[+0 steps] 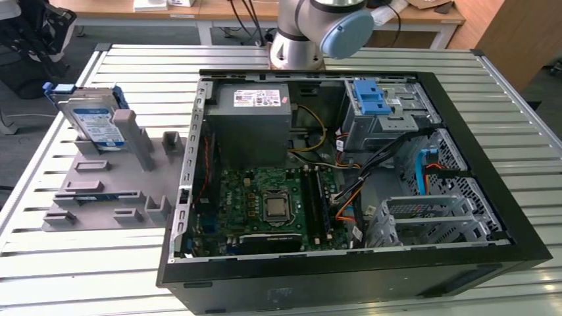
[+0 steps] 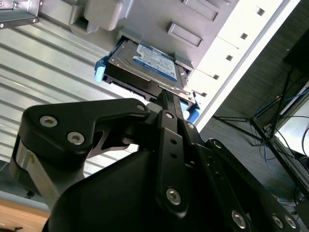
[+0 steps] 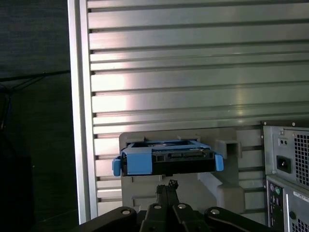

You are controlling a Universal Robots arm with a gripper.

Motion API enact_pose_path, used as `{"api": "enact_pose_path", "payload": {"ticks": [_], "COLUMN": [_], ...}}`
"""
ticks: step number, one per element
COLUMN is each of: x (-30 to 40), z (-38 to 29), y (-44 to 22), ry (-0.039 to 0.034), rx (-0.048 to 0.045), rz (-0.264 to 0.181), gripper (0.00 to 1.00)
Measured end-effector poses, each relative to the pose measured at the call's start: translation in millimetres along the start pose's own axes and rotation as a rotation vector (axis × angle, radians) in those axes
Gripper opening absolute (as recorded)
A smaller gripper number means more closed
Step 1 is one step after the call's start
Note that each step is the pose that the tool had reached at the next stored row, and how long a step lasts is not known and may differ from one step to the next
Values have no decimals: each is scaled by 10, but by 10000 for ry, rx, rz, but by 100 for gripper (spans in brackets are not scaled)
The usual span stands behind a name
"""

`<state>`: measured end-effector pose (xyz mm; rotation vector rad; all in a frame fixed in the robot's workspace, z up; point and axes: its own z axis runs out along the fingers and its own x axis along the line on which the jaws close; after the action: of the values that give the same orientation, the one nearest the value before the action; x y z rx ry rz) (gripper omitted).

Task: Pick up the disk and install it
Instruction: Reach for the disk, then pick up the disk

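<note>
Gripper (image 3: 166, 185) fingers together, near disk (image 3: 169, 162) in grey holder (image 3: 227, 193) | slatted metal table (image 3: 193, 72) | dark floor (image 3: 34, 145)

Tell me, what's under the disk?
A grey stand holds the disk on edge on the slatted metal table. The disk's bottom edge sinks into the stand, so that part is hidden.

A table (image 1: 518, 118) of ribbed, silvery metal slats carries everything; its bare slats show in both wrist views (image 2: 48, 72) (image 3: 193, 63). Three things lie directly on it. A flat grey holder plate (image 1: 105, 191) with upright posts sits on the exterior view's left, also seen in both wrist views (image 2: 203, 19) (image 3: 227, 193). An open black computer case (image 1: 351, 270) fills the middle and right, just beside the plate; its back panel shows in the first wrist view (image 3: 289, 169). The robot arm's base (image 1: 294, 49) stands at the far edge.
</note>
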<state>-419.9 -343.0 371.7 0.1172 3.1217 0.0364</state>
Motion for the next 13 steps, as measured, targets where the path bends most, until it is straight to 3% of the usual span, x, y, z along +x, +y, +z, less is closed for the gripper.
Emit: {"api": "enact_pose_path", "payload": {"ticks": [10,12,13], "x": [64,253,255], "z": [2,-1,-1], "y": [-4,-18,-18], "ry": [2,1,2], "rx": [0,0,0], "rz": [-2,-1,-1], "gripper": [11,11,11]}}
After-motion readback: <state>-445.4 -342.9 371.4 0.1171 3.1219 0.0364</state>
